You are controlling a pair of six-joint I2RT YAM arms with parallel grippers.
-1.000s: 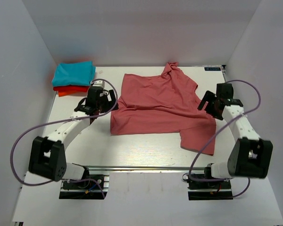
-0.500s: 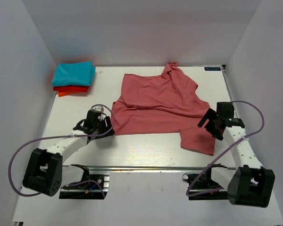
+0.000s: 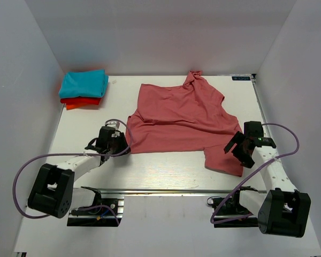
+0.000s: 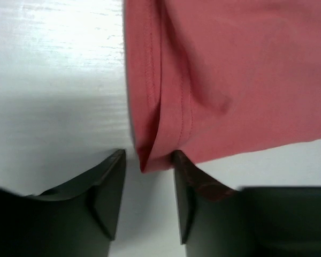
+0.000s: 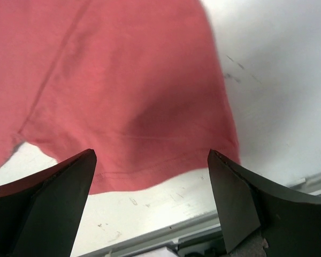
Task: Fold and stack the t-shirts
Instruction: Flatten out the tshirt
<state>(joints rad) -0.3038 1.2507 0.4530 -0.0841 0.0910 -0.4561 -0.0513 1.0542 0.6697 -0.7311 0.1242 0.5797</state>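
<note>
My left gripper (image 4: pixel 148 160): drawn nearer, fingers parted around the near-left corner of the salmon-pink t-shirt (image 3: pixel 176 115). My right gripper (image 5: pixel 152 155): likewise nearer, spread wide over the near-right hem. Corner grasps for folding seem next.

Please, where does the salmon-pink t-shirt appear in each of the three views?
Top external: salmon-pink t-shirt spread over the middle of the white table.
Left wrist: its hemmed corner, upper right, tip between fingers of the left hand.
Right wrist: upper left, beyond the open right hand.
Shared landmark: the white table.
</note>
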